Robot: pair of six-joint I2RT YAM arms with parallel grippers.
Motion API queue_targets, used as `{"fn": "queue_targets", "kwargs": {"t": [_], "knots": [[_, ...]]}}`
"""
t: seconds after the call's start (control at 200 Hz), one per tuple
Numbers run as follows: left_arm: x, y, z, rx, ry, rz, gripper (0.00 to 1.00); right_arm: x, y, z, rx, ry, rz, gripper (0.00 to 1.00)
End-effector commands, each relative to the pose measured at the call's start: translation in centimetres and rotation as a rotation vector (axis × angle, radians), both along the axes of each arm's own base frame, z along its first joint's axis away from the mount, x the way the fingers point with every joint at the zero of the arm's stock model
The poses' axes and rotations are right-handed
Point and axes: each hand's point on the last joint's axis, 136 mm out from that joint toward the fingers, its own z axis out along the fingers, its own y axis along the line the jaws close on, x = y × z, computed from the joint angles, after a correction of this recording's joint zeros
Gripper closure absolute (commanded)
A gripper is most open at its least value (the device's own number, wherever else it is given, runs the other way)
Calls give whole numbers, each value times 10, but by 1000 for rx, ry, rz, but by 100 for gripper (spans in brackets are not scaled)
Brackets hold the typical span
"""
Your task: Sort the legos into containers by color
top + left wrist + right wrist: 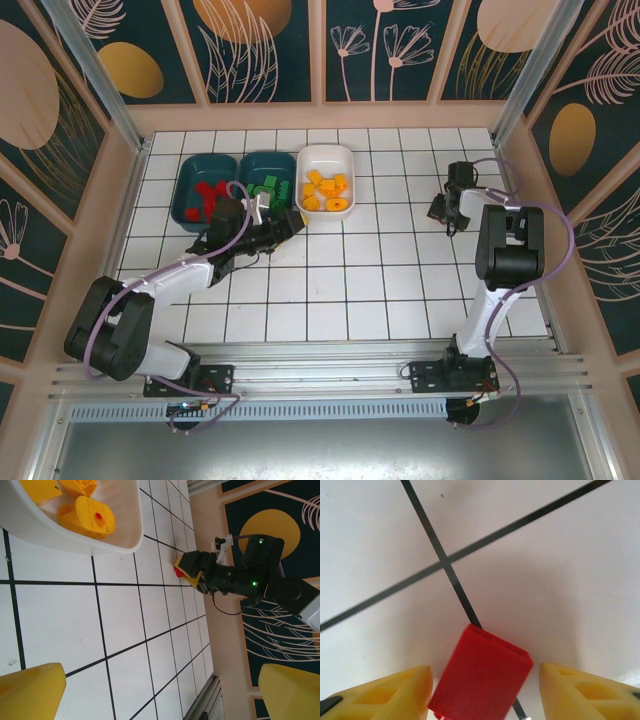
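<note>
From above, three trays sit side by side at the far left of the tiled floor (350, 290). A teal tray (193, 168) holds red bricks (205, 195), a second teal tray (262, 156) holds green bricks (268, 187), and a white tray (325, 150) holds orange-yellow bricks (328, 190). The left pincer (288, 224) hovers just in front of the second teal tray and the white tray. The right pincer (443, 212) is well apart from them, low over the floor at the right.

Through the left wrist camera, the left pincer's yellow fingers (30, 692) stand wide apart over bare tile. The white tray's corner lies beyond. Farther off, the right pincer has a lone red brick (177, 571) at its tip.

Through the right wrist camera, the lone red brick lies on a grout line (427, 537) between the right pincer's fingers. They sit narrowly either side of it, and a sliver of floor shows beside the right-hand finger, so the brick is not clamped.
</note>
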Motion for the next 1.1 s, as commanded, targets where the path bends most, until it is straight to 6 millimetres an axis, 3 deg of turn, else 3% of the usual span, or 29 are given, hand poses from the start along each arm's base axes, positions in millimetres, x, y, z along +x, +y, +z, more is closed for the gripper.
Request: {"fn": "queue_targets", "kwargs": {"t": [0.0, 0.27, 0.41, 0.5, 0.636, 0.736, 0.871, 0.961, 1.021, 1.096], "knots": [[-3, -1, 1, 6, -17, -13, 2, 16, 24, -2, 116, -24, 3, 48], [-4, 1, 4, 20, -27, -11, 1, 22, 38, 0, 88, -15, 25, 69], [-4, 1, 5, 30, -30, -12, 1, 15, 43, -1, 76, -6, 38, 70], [-3, 4, 4, 41, -30, 4, 1, 11, 43, 2, 58, -16, 36, 75], [5, 19, 4, 106, -30, 72, 1, 14, 68, 33, 71, -93, 73, 77], [21, 55, 7, 162, 0, 179, 1, 21, 118, 77, 101, -190, 152, 77], [39, 150, 0, 186, 114, 455, 1, 27, 236, 132, 181, -321, 348, 77], [36, 202, -6, 170, 172, 628, 1, 28, 322, 145, 239, -360, 483, 77], [31, 222, -10, 168, 194, 696, 1, 23, 381, 146, 305, -370, 585, 77], [23, 233, -16, 179, 212, 728, 2, 15, 447, 145, 376, -376, 706, 77]]}}
